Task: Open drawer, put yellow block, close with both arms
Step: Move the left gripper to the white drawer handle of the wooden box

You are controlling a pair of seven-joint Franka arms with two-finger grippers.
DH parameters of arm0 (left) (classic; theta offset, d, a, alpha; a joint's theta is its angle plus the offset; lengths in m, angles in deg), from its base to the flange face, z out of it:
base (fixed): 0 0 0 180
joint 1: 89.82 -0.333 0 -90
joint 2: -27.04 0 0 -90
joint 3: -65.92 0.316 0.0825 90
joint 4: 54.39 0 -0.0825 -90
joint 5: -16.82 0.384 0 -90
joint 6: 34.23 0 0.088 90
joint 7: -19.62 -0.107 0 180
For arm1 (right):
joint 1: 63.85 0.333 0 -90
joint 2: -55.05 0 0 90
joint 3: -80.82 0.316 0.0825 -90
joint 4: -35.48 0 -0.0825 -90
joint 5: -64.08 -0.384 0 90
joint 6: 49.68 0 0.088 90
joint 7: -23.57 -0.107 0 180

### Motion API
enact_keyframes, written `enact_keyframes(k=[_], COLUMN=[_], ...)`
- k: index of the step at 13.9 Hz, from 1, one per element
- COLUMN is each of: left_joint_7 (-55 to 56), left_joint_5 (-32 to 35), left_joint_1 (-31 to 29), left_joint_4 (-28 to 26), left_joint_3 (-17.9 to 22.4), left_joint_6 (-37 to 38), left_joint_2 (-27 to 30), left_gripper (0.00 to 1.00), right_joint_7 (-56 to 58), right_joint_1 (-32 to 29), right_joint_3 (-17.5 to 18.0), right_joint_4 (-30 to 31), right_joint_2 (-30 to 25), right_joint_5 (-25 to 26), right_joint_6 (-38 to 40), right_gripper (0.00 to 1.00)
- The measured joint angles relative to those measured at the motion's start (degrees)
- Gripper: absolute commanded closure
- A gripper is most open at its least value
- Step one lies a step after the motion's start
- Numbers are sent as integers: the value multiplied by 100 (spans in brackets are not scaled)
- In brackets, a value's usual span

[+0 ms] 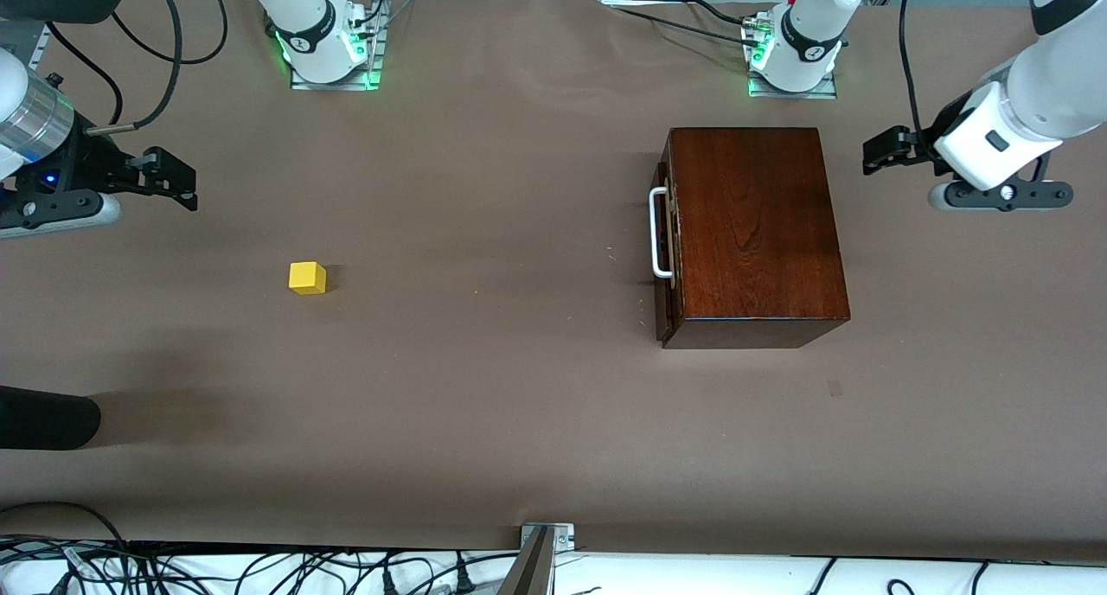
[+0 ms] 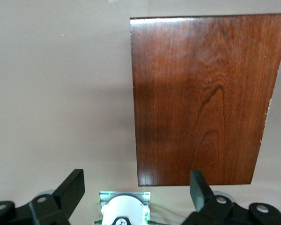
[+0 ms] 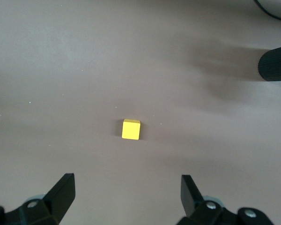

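Note:
The dark mahogany box (image 1: 757, 232) stands toward the left arm's end of the table. Its drawer (image 1: 668, 232) is pushed in, and its white bar handle (image 1: 659, 233) faces the right arm's end. The box top fills much of the left wrist view (image 2: 201, 98). The yellow block (image 1: 307, 278) lies alone toward the right arm's end and shows in the right wrist view (image 3: 131, 129). My left gripper (image 1: 882, 152) hovers open and empty beside the box (image 2: 136, 175). My right gripper (image 1: 177, 180) hovers open and empty above the table near the block (image 3: 127, 178).
The two arm bases (image 1: 329, 50) (image 1: 791, 59) stand along the table's edge farthest from the front camera. A black cylinder (image 1: 43, 418) juts in at the right arm's end, nearer the front camera than the block. A metal bracket (image 1: 547, 536) sits at the edge nearest the front camera.

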Motion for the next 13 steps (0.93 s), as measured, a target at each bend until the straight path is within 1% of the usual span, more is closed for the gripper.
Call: enact_keyframes(k=[3, 5, 8, 12, 13], left_joint_7=[-7, 171, 1398, 2660, 2861], left_joint_5=[-10, -10, -11, 14, 163], left_joint_1=[370, 878, 1741, 2507, 2689], left_joint_4=[247, 268, 271, 272, 266], left_joint_3=[-74, -122, -176, -182, -182], left_joint_6=[133, 41, -720, -1691, -1829], left_joint_2=[-182, -277, -619, -1282, -1441], left_gripper=[0, 0, 0, 0, 0], right_joint_7=[0, 0, 0, 0, 0], right_joint_1=[0, 0, -1, -1, -1], right_joint_3=[-1, -3, -4, -4, -5], right_joint_4=[0, 0, 0, -1, -1], right_joint_2=[0, 0, 0, 0, 0], right_joint_5=[0, 0, 0, 0, 0], right_joint_6=[0, 0, 0, 0, 0], right_gripper=[0, 0, 0, 0, 0])
